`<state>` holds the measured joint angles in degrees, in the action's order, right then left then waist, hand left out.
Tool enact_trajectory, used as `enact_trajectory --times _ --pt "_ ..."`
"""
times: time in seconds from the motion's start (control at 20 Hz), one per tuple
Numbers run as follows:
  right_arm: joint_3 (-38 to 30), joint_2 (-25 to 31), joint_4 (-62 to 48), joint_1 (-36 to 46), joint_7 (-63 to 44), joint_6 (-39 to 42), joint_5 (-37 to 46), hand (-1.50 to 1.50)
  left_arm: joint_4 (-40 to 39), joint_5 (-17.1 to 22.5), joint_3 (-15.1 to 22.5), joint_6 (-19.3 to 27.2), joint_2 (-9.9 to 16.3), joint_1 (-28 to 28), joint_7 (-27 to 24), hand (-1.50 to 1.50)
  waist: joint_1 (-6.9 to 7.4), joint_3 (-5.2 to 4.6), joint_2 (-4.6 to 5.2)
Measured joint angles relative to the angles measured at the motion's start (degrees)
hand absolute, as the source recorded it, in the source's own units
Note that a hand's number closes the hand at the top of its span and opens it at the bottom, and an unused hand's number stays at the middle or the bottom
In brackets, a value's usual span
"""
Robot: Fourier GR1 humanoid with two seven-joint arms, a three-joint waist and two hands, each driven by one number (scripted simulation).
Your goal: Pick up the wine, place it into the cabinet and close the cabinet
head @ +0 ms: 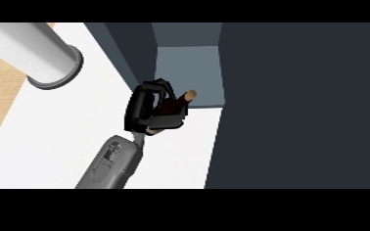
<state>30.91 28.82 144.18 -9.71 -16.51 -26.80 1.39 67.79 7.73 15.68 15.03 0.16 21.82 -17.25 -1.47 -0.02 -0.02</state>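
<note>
While its fingers curl around the dark wine bottle (175,105), the hand (148,111) holds it tilted at the open cabinet (189,73) front, the tan cork end pointing inward. Which hand it is, I cannot tell.

The counter (65,127) is seen as a smooth, matt white surface; a strip of light wood grain is shown along its left edge. The cylinder (39,54) at the counter's far left corner is finished like brushed grey metal with a soft sheen. The cabinet (289,103) is presented in matt dark slate, its inner shelf paler. The hand (148,110) is black, slightly glossy plastic; the forearm is smooth grey. The wine (180,100) is dark with a tan, cork-like tip.
</note>
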Motion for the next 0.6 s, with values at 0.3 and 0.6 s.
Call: enact_trajectory --times 0.3,0.6 --pt "0.1 -0.1 0.0 -1.8 2.1 1.2 -0.5 -1.5 -8.1 3.3 -0.4 0.9 -0.1 6.1 -2.3 1.5 -0.51 -0.01 0.05" --pt "0.8 -0.6 -0.2 -3.2 4.4 2.3 -0.9 -1.5 -17.1 8.2 0.0 2.3 -0.1 13.5 -5.1 1.5 -1.13 -0.02 0.2"
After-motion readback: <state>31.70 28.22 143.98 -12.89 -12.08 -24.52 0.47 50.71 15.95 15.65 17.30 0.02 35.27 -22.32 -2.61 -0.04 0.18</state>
